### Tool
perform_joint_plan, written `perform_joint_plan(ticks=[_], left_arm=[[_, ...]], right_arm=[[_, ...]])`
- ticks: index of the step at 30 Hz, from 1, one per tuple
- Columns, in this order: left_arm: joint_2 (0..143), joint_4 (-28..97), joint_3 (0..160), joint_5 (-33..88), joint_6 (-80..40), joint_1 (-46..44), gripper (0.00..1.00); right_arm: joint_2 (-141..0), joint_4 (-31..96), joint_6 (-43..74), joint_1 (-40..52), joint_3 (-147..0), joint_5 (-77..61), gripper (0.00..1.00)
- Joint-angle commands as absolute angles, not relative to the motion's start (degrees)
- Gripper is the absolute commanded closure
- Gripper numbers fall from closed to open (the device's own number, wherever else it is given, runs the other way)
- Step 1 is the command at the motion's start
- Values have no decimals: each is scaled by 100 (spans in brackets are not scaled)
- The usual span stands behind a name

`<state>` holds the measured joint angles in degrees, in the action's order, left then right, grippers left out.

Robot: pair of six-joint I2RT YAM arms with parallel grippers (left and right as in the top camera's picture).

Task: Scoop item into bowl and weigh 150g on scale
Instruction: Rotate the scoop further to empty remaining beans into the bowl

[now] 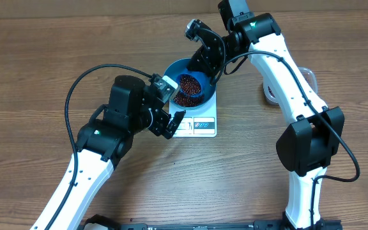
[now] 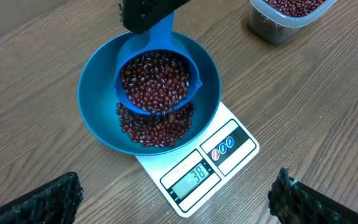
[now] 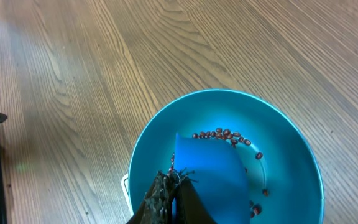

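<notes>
Right claw (image 3: pixel 174 193): shut tight on the handle of the small blue plastic scoop (image 2: pixel 164 38), holding nothing else. Left claw (image 1: pixel 172 124): jaws spread wide, empty, hovering just beside the display edge of the scale.

The round deep teal-blue bowl (image 2: pixel 92 102) sits centred on the small flat white square kitchen scale (image 2: pixel 232 149) and covers most of its platform. The small dark red-brown beans (image 2: pixel 157 127) form a shallow heap on the bowl's floor. A fuller load fills the scoop. More beans sit in a clear rectangular plastic tub (image 2: pixel 284 22), well apart on the right arm's side.

The display reads 38, so the weighing looks far short of target and more scoops are likely needed.

Key relation: the scoop's cup hangs inside the bowl's rim, directly above the heap. Its long axis runs from the right claw at the bowl's far rim, down and toward the scale's display. The cup is tilted, with its lip lowest on the display side. Whether the lip touches the heap cannot be told from these views.

Judgement: the step in hand is the pour. The coming move would be a further tip of the right wrist, lip kept inside the rim. The left arm is nearer the scale but idle. Risk: beans skipping over the near rim onto the platform.
</notes>
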<state>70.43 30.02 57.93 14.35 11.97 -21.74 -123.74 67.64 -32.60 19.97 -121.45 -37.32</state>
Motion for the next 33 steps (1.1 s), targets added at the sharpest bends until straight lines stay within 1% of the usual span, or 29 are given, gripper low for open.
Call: perform_joint_plan(ticks=[1, 9, 33], left_arm=[[7061, 2991, 5931, 1441, 1162, -2178, 0], [7061, 2991, 5931, 1439, 1162, -2178, 0], [7061, 2993, 5931, 1444, 1160, -2178, 1]], right_arm=[[-12256, 6729, -3535, 2025, -12352, -3935, 96], [-12256, 6689, -3957, 2025, -12352, -4296, 96], [-12256, 6508, -5015, 2025, -12352, -4357, 96]])
